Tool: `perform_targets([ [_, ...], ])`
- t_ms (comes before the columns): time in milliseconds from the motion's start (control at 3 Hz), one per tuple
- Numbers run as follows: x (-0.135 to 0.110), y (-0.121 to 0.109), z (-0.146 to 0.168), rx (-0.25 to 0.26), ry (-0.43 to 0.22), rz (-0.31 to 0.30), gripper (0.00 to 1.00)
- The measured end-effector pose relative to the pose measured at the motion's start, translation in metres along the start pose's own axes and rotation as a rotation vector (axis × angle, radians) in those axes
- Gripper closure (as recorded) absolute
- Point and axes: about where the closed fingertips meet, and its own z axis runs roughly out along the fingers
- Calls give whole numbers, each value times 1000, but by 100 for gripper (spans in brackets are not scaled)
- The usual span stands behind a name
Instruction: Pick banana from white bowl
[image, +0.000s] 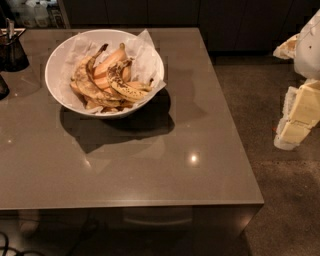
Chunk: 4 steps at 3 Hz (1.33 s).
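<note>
**Banana (122, 85) waits, untouched**

It lies speckled atop the pile in the white bowl (55, 65) on the table (150, 165), well apart from the gripper (295, 125), which hangs beyond the table's right edge, above the floor. Open or closed? Open. Judging by this, reach, grasp and lift all remain.

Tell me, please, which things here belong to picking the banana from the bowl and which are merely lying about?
For the job: speckled banana; white bowl; claw, beyond the right edge of the table, apart from the bowl.
Lying about: smooth orange bananas; paper lining; dark container at the table's far-left corner.
</note>
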Motion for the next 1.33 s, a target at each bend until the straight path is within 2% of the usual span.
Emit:
perform_targets([
  [333,-3,-1,-2,9,4,7,0],
  [1000,-37,-25,17,-123,12,112,0],
  [1333,-40,-26,18,-126,11,114,0],
])
